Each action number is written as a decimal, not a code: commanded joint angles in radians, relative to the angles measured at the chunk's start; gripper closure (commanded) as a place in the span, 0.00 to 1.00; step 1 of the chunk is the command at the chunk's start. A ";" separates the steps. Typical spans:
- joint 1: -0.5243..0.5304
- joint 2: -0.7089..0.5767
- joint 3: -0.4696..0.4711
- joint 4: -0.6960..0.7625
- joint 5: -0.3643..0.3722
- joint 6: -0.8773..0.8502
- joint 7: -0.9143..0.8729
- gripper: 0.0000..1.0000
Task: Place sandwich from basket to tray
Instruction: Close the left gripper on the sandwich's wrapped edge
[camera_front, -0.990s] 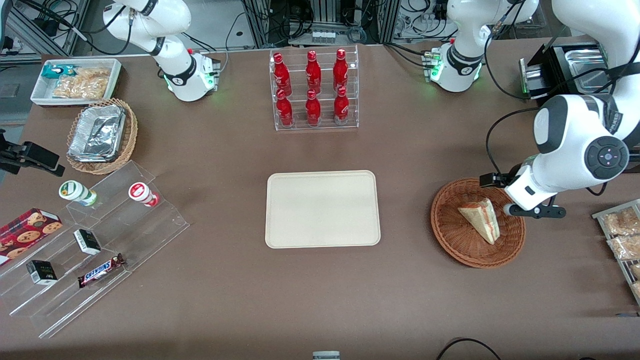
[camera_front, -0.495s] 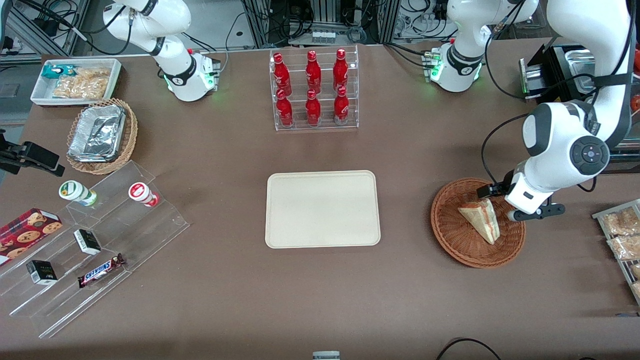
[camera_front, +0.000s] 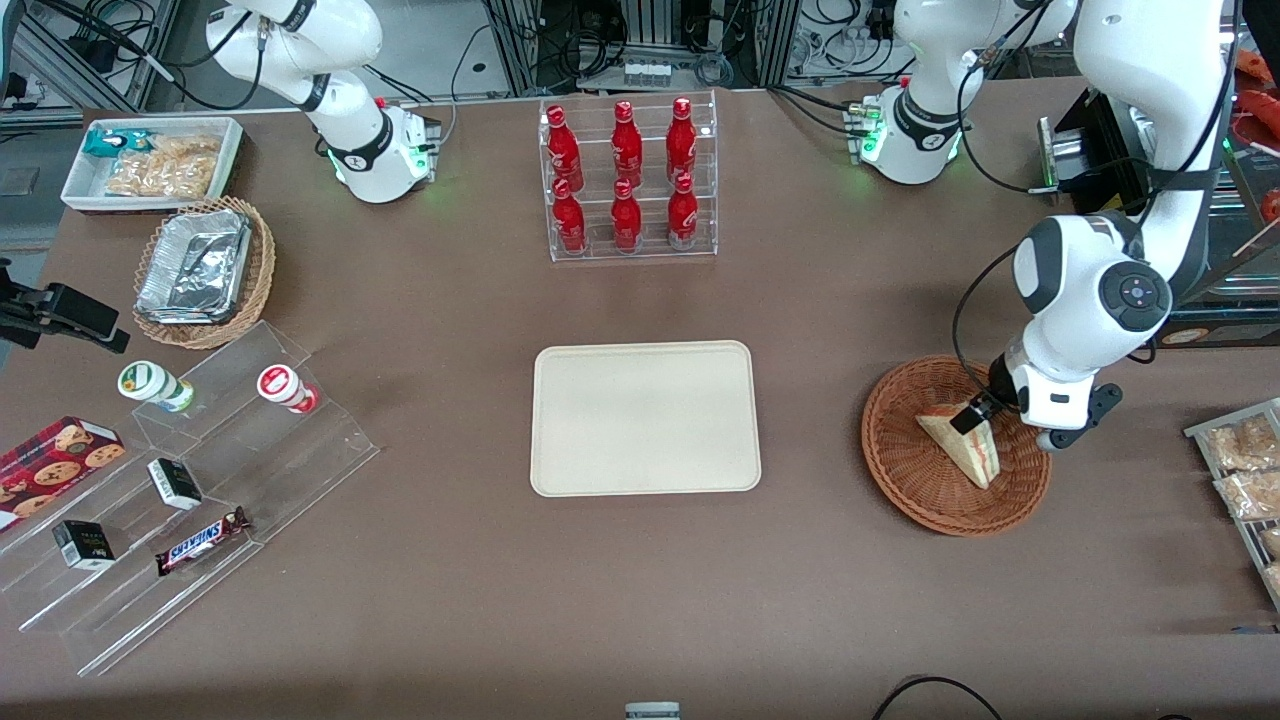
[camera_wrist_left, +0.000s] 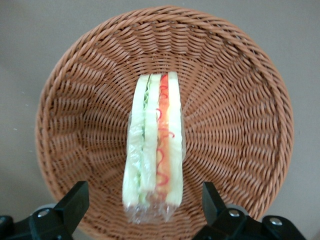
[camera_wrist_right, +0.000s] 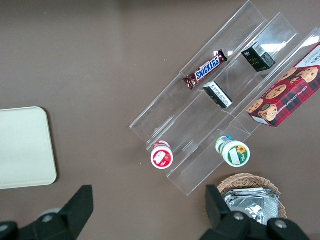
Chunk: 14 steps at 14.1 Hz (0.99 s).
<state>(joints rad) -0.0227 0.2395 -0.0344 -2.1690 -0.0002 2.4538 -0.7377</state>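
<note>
The sandwich (camera_front: 968, 448), a wrapped white-bread wedge with red and yellowish filling, lies in the reddish-brown wicker basket (camera_front: 900, 480) toward the working arm's end of the table. In the left wrist view the sandwich (camera_wrist_left: 154, 145) lies along the middle of the basket (camera_wrist_left: 240, 100). My left gripper (camera_front: 975, 415) hangs over the basket, just above the sandwich's end farther from the front camera. It is open and empty (camera_wrist_left: 145, 205), with one finger on each side of that end and a gap to each. The cream-beige tray (camera_front: 645, 418) lies bare at the table's middle.
A clear rack of red bottles (camera_front: 628, 180) stands farther from the front camera than the tray. Snack packets on a rack (camera_front: 1245, 470) lie beside the basket at the table's edge. A clear stepped shelf (camera_front: 180, 480), a foil-filled tan basket (camera_front: 205, 270) and a white bin (camera_front: 155, 160) sit toward the parked arm's end.
My left gripper has swung from beside the basket's rim to over the basket, turned, and now straddles the sandwich's end. The sandwich and basket have not moved.
</note>
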 joint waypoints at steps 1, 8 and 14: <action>-0.003 0.032 -0.001 -0.002 -0.001 0.040 -0.058 0.00; -0.003 0.092 -0.001 0.000 -0.006 0.079 -0.129 0.41; -0.006 0.075 -0.004 0.092 -0.003 -0.069 -0.086 0.96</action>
<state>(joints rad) -0.0235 0.3309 -0.0354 -2.1350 -0.0030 2.4838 -0.8442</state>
